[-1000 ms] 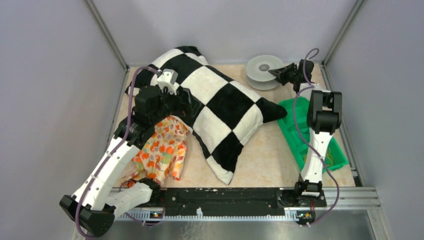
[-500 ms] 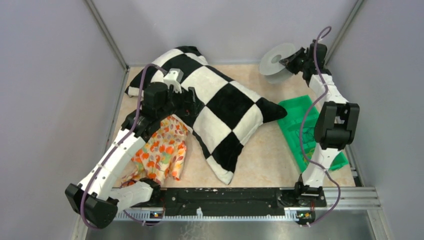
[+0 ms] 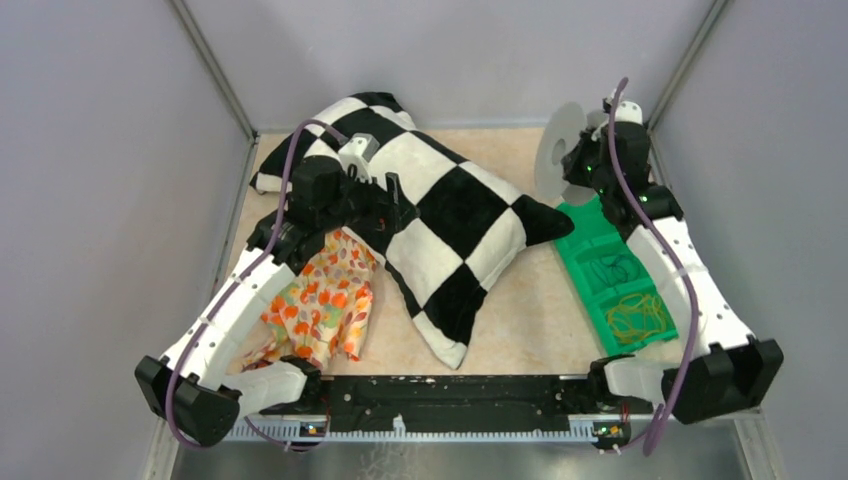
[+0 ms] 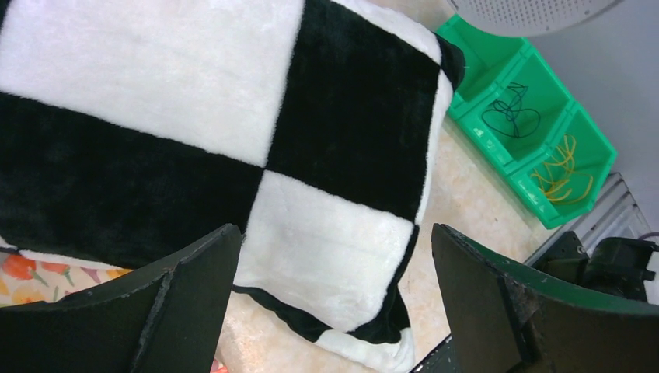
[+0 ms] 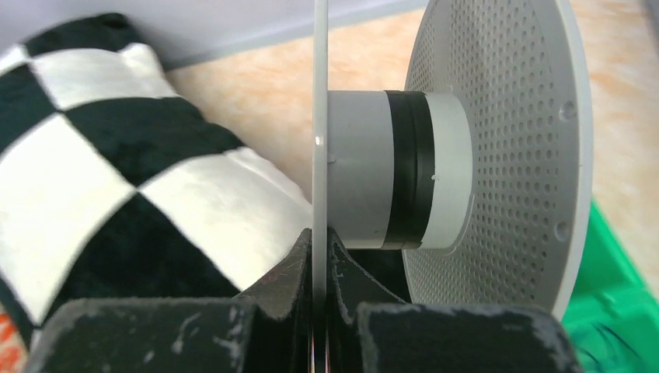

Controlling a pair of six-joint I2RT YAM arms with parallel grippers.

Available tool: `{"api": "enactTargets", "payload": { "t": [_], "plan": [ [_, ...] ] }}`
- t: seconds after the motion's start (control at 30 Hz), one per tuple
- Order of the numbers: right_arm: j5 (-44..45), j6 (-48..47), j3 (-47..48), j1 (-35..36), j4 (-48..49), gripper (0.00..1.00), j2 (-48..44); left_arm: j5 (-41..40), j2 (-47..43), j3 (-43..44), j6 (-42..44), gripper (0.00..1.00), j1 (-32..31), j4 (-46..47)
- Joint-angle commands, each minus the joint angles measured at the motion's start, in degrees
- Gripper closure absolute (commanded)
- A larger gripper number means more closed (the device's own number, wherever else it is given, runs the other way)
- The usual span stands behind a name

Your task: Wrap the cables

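One cable, a thin dark kinked wire, lies in the middle compartment of the green tray; it also shows in the left wrist view. My right gripper is shut on the thin flange of a grey spool and holds it on edge above the tray's far end. In the right wrist view the jaws pinch the flange, and the spool's hub has a black band. My left gripper is open and empty above the checked pillow, fingers wide apart.
The black-and-white pillow fills the middle of the table. A floral cloth lies at its left under my left arm. A yellow cable lies in the tray's near compartment. Grey walls close in on three sides.
My right gripper lifted the spool off the table at the back and turned it from flat to on edge; the right elbow swung down to the near right. My left gripper shifted slightly right.
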Motion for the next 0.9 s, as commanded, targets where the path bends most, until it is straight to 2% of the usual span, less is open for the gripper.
{"api": "enactTargets", "payload": {
  "t": [0.0, 0.1, 0.2, 0.4, 0.47, 0.53, 0.63, 0.87],
  "plan": [
    [10.50, -5.25, -0.76, 0.30, -4.69, 1.00, -9.85, 5.41, -0.69, 2.18, -2.09, 0.01, -0.44, 3.86],
    [13.38, -5.19, 3.00, 1.96, -14.01, 1.00, -11.90, 6.39, 1.18, 2.95, -3.36, 0.01, -0.82, 5.26],
    [18.62, -1.04, 4.52, 7.37, -22.12, 1.00, -14.08, 4.28, 2.29, 4.31, -4.12, 0.01, -1.31, 6.19],
    [37.01, 16.37, 4.63, 23.83, -40.04, 1.00, -13.45, 0.00, 1.24, 5.30, -7.84, 0.01, -1.31, 8.40],
    [40.27, 21.93, 3.71, 25.45, -43.19, 1.00, -11.97, -1.08, 0.62, 5.02, -8.51, 0.01, -1.25, 7.71],
    [40.52, 27.61, 2.60, 26.15, -43.38, 1.00, -11.19, -0.99, 0.52, 5.63, -8.94, 0.01, -1.31, 4.90],
    [38.58, 30.55, -0.52, 28.37, -39.67, 1.00, -10.82, 0.45, -0.14, 6.29, -8.59, 0.01, -1.34, 1.22],
    [36.38, 36.15, -5.88, 33.36, -36.63, 1.00, -8.04, 3.92, -5.29, 3.44, -9.26, 0.01, -1.69, 0.64]
  ]
}}
